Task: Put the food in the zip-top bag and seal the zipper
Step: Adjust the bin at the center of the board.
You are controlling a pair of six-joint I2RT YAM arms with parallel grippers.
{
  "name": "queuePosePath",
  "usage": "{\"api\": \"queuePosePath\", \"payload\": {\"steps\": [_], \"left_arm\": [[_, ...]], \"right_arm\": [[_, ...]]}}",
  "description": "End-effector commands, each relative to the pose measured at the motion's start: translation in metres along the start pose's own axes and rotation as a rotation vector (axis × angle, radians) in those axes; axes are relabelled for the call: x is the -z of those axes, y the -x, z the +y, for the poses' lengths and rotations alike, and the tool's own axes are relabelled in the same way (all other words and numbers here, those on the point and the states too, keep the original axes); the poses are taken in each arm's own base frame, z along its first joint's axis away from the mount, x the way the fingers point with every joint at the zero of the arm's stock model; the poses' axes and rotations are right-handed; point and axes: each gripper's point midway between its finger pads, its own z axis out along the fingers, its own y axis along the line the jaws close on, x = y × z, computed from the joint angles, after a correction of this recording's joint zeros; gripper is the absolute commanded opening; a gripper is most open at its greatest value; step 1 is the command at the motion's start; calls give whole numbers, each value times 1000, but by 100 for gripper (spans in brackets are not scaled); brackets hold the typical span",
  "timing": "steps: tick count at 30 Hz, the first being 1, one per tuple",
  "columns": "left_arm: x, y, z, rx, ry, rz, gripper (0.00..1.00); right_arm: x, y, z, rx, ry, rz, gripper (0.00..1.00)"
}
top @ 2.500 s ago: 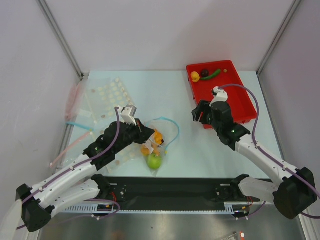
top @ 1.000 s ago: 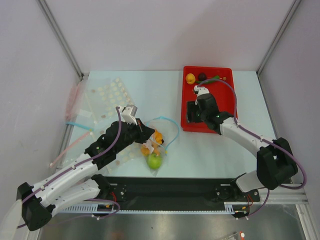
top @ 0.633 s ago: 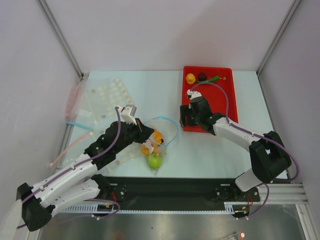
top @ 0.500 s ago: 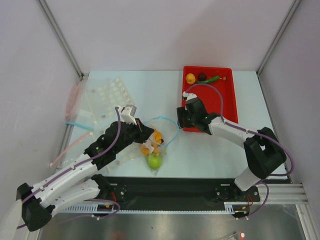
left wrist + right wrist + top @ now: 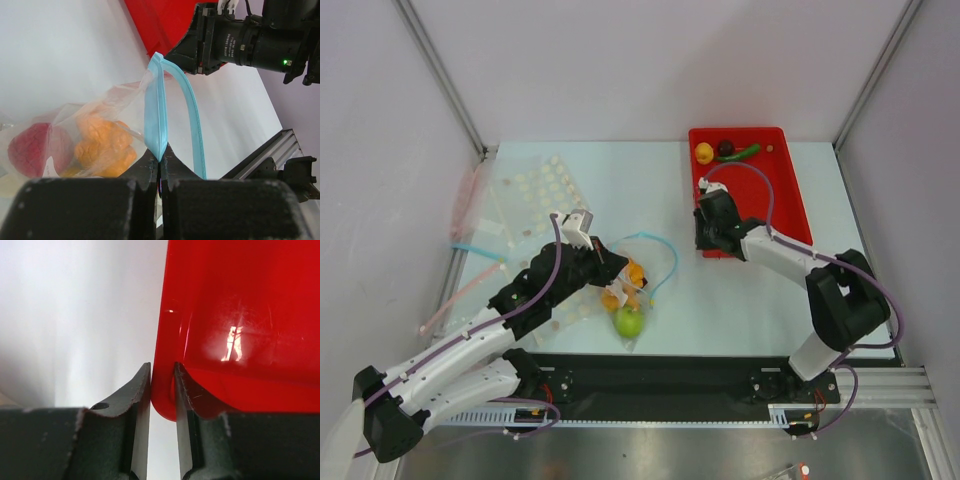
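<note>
1. Left gripper [image 5: 160, 161] is pinched fully closed on the zipper [image 5: 156, 107], the zip-top bag [image 5: 107, 102] with its orange bunch [image 5: 105, 145] lying just ahead of the fingertips; a tug could slip the thin strip free
2. Right gripper [image 5: 162, 385] has its jaws narrowed onto the red tray [image 5: 240, 305] at its near corner wall; a jerk could lose the smooth rim, or roll out the green chili [image 5: 746, 152] far beyond its fingertips
3. No writing or brand can be read

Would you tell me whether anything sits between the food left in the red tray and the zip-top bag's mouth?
Nothing visible lies on the table between them. Only the right gripper is there, clamped on the red tray's near-left corner. The left gripper pinches the zipper, holding the bag open.
</note>
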Motion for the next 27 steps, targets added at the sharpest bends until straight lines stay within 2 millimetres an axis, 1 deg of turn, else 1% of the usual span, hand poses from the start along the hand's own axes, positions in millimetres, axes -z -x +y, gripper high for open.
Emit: {"api": "queuePosePath", "payload": {"steps": [1, 3, 4, 5, 6, 7, 8, 9, 11, 13, 16, 20, 22, 24, 25, 26, 27], "left_arm": [[3, 14, -10, -8, -31, -46, 0], [3, 15, -11, -8, -33, -49, 0], [3, 15, -10, -8, -31, -47, 0], [2, 14, -10, -8, -31, -46, 0], [2, 15, -10, -8, -31, -47, 0], [2, 14, -10, -8, -30, -44, 0], [2, 14, -10, -7, -30, -44, 0], [2, 14, -10, -7, -31, -46, 0], [2, 15, -10, -7, -29, -46, 0], [2, 14, -10, -8, -28, -45, 0], [3, 14, -10, -8, -29, -46, 0], [1, 14, -10, -8, -29, -43, 0], [0, 13, -10, -9, -28, -40, 0], [0, 12, -9, -9, -25, -38, 0], [0, 13, -9, -9, -23, -38, 0], [0, 13, -9, -9, -25, -40, 0], [0, 13, -9, -10, -24, -41, 0]], "right_arm": [[18, 21, -9, -38, -25, -87, 1], [26, 26, -9, -32, -29, -120, 0], [30, 30, -13, -26, -63, -145, 0], [33, 29, -9, -10, -70, -161, 0], [42, 37, -16, -5, -126, -208, 0], [47, 41, -15, 3, -141, -238, 0], [50, 40, -11, 16, -150, -254, 0], [54, 42, -16, 18, -184, -280, 0], [63, 48, -17, 13, -195, -322, 0], [72, 52, -23, 3, -235, -357, 0], [78, 52, -31, 0, -284, -387, 0], [92, 58, -38, -33, -324, -465, 0], [94, 59, -35, -36, -309, -498, 0], [84, 50, -32, -18, -284, -468, 0], [80, 47, -30, -14, -274, -455, 0], [78, 50, -26, -13, -262, -448, 0], [68, 44, -21, -5, -250, -413, 0]]}}
